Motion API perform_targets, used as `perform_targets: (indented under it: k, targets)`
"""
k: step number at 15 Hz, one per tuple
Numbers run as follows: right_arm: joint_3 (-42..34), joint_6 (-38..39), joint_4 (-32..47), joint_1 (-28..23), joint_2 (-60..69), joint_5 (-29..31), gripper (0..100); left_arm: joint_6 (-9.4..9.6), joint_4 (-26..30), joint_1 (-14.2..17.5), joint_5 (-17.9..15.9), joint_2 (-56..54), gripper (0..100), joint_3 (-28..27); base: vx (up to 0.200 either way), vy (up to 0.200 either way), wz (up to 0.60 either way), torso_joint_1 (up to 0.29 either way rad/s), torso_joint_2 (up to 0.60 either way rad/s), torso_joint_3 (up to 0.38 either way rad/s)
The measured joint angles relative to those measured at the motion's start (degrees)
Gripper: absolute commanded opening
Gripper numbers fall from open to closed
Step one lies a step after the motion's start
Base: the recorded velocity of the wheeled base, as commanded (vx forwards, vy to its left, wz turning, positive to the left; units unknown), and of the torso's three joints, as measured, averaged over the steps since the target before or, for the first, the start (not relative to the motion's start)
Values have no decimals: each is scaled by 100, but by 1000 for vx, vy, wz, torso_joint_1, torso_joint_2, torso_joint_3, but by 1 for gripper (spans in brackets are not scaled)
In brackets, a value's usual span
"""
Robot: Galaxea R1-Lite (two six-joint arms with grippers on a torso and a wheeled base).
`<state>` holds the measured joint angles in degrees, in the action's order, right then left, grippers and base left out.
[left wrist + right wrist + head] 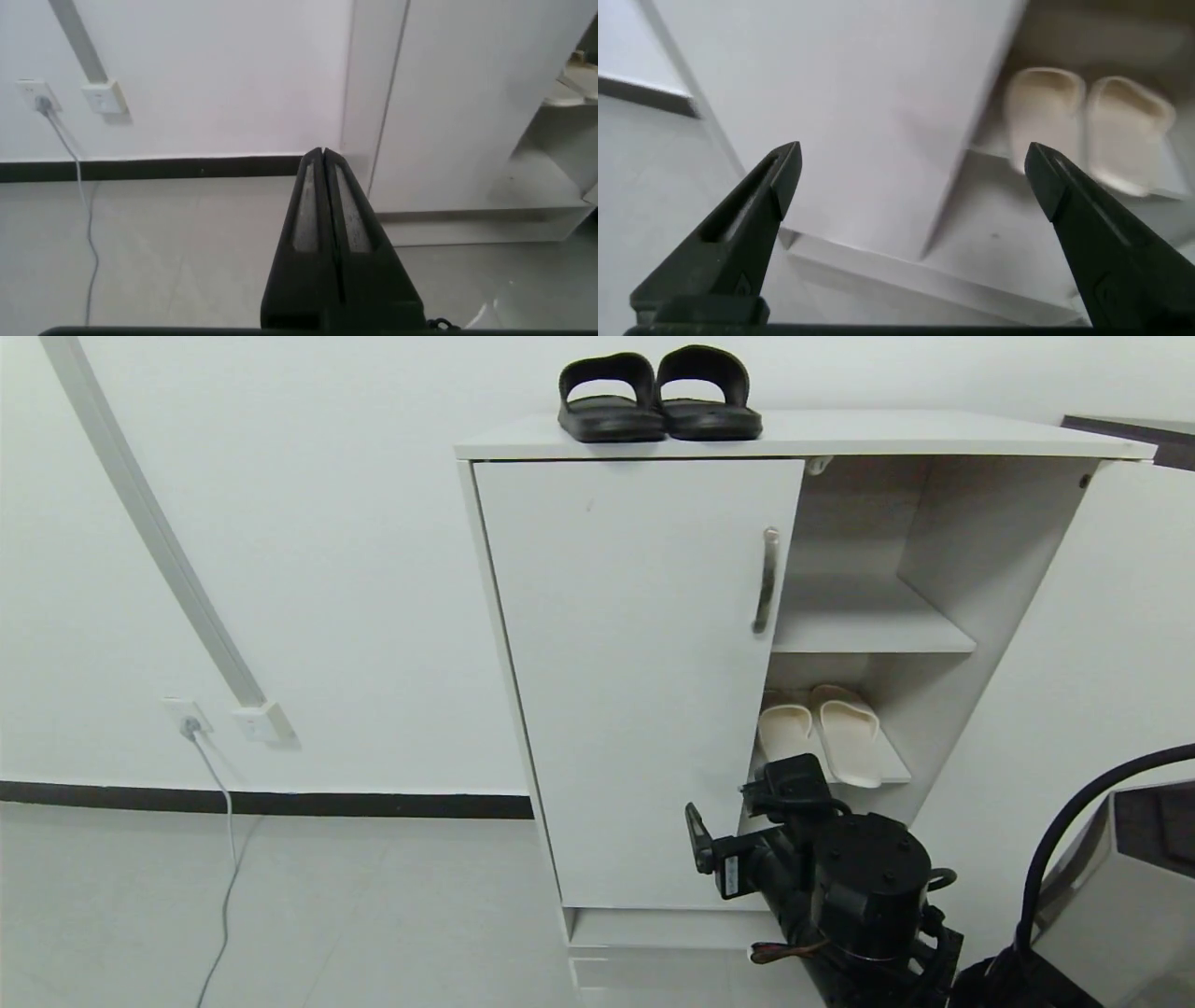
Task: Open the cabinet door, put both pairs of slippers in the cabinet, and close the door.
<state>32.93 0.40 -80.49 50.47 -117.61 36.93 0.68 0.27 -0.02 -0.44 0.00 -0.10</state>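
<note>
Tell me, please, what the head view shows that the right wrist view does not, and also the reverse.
Head view, not the right wrist view: the black slippers side by side on top of the cabinet, the handle of the shut door, a bare upper shelf, and a wall socket with a cable.

Right wrist view, not the head view: the right gripper seen from behind, its fingers wide apart.

Both: the white slippers on a lower shelf, and that shut door beside them.

Open door [1102,691], far edge off-frame
</note>
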Motion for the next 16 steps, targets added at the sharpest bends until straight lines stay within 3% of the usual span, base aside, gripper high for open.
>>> perform_targets:
  k: [13,16]
  targets:
    - [-112,-122,-187,2,-30,-17,100,2,0,2,11,0,0,0,0,15,0,0,1,0]
    - [-112,-129,-195,7,-30,-12,100,2,-11,2,11,0,0,-1,0,0,0,-1,-164,-279]
